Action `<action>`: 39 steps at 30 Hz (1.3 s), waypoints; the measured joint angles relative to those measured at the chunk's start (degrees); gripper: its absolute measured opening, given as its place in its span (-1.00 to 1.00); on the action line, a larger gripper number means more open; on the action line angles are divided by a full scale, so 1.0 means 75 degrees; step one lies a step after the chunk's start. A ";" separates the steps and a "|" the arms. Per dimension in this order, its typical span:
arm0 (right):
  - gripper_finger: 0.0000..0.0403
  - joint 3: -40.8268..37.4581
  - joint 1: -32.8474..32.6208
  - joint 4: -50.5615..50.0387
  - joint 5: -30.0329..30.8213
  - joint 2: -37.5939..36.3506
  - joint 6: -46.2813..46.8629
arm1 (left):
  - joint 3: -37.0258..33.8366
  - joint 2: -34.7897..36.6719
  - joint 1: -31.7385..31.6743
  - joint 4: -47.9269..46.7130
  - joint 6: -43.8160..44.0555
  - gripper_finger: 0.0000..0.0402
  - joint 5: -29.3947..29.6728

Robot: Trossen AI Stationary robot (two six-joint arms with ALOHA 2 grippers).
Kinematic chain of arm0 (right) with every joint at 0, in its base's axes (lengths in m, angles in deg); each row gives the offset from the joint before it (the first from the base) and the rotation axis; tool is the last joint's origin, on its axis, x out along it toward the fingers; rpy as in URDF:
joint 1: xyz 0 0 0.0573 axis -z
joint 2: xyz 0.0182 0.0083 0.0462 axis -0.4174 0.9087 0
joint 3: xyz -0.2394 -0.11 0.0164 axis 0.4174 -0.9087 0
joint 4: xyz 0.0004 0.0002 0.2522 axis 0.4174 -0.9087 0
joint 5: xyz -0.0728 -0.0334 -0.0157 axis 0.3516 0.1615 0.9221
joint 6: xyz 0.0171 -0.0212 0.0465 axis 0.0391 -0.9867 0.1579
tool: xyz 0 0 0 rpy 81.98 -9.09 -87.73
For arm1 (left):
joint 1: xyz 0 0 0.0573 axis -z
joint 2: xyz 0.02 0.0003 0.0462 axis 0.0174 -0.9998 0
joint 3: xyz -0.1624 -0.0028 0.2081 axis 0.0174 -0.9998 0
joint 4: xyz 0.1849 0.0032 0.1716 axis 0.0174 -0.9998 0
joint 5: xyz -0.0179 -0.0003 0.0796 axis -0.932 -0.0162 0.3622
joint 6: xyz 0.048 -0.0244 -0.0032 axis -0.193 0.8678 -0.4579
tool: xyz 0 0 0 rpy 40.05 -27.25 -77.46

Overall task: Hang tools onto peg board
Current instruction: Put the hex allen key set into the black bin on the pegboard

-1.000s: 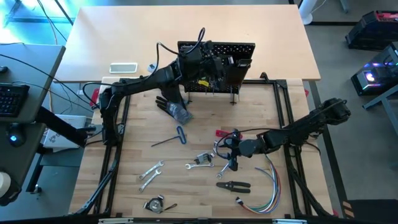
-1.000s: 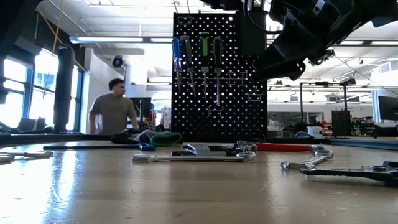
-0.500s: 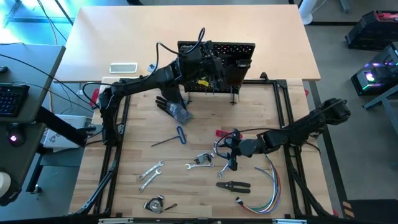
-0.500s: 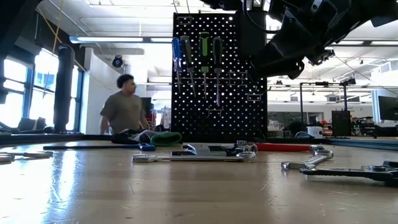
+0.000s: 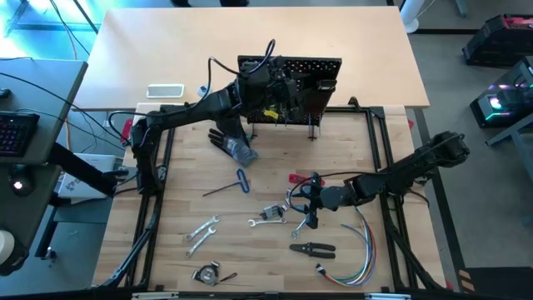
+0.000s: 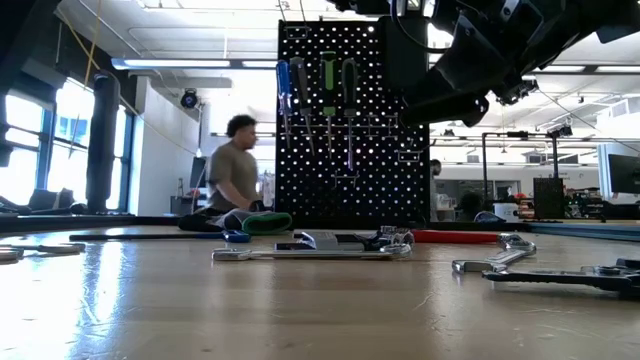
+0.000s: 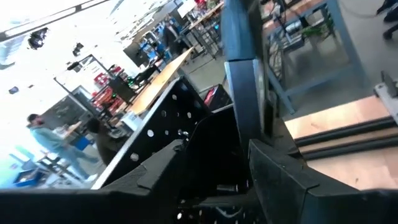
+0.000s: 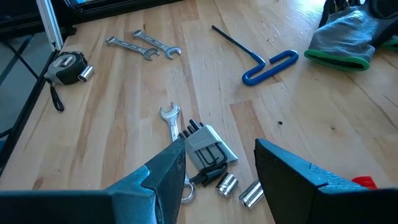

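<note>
Risk is mostly at the peg board (image 5: 321, 67): left gripper (image 5: 281, 93) is right up against its face by the black bin (image 5: 320, 98), and its wrist view shows the fingers spread with a long blue-grey object between them, so I can't read it as clearly empty. Backing out crooked could snag a hook or nudge the board on its legs and shake loose the screwdrivers (image 6: 327, 95) hanging there. Right gripper (image 5: 311, 210) hovers low, jaws wide and empty, over the hex key set (image 8: 206, 151), the sockets (image 8: 239, 189) and a wrench (image 8: 171, 119); that clutter is tight, so a closing pinch may catch two items or skid one away. Blue-handled hex key (image 5: 239, 182), paired wrenches (image 5: 201, 232) and pliers (image 5: 312, 248) lie loose on the table (image 5: 391, 67), well apart from the board
</note>
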 joint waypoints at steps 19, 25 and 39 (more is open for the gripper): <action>-0.08 0.0000 0.0003 -0.0495 0.0000 0.0000 -0.0148 | -0.0003 0.1955 0.1624 -0.2585 0.0391 -0.13 0.1793; -0.08 0.0000 0.0003 -0.0929 -0.0198 0.0000 0.0015 | 0.0000 0.2348 0.2332 -0.4061 0.1328 -0.13 0.1845; -0.08 -0.0023 -0.0172 0.0732 -0.0889 0.1192 -0.1087 | -0.0462 0.2339 0.4063 -0.6999 0.3326 -0.13 0.2343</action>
